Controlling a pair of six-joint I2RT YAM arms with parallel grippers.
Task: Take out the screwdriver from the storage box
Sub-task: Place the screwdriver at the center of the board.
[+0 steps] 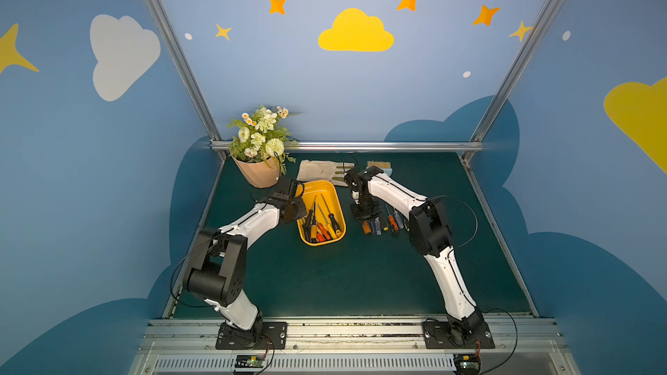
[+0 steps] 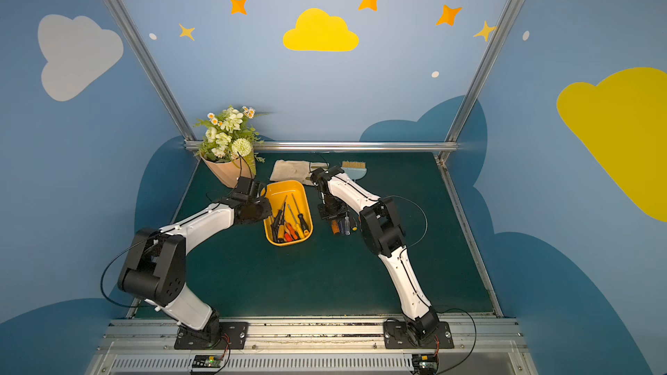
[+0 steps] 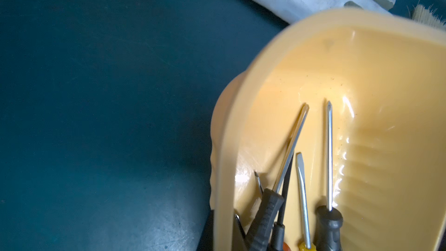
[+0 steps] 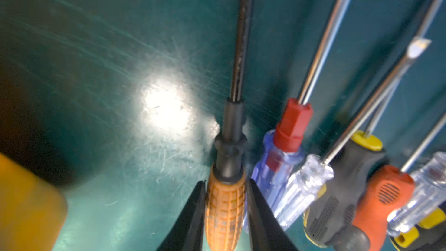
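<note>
While peering down the right wrist view, can't honestly tell whether pinching or only flanking: right hand (image 4: pixel 226 181) low over the desk (image 1: pixel 325 283), one finger on each side of the orange ribbed screwdriver (image 4: pixel 225 213). Lying flat, out of the storage box (image 1: pixel 319 187), on bare desk between the box and the row of other screwdrivers (image 1: pixel 388 223) toward the right edge. So probably the set-down step, nearly done for this one.

Stuff to go wrong, just guessing: pulling away with a rib caught on a finger and dragging it along. Or swinging sideways and shoving it into the clear blue-handled one (image 4: pixel 270 177) just beside, then rolling the whole row. Safest bet: straight up.

Left hand (image 3: pixel 224 233) clamped shut on the box's side wall, going by its wrist view. Risk with any tug there: tipping the box and rattling the several screwdrivers inside (image 1: pixel 321 223).

Around: flower pot (image 1: pixel 258 174) in the far left corner, right behind the left wrist. Glove (image 1: pixel 317 171) and brush (image 1: pixel 379 165) along the far edge. Nothing blocking between box and row.
</note>
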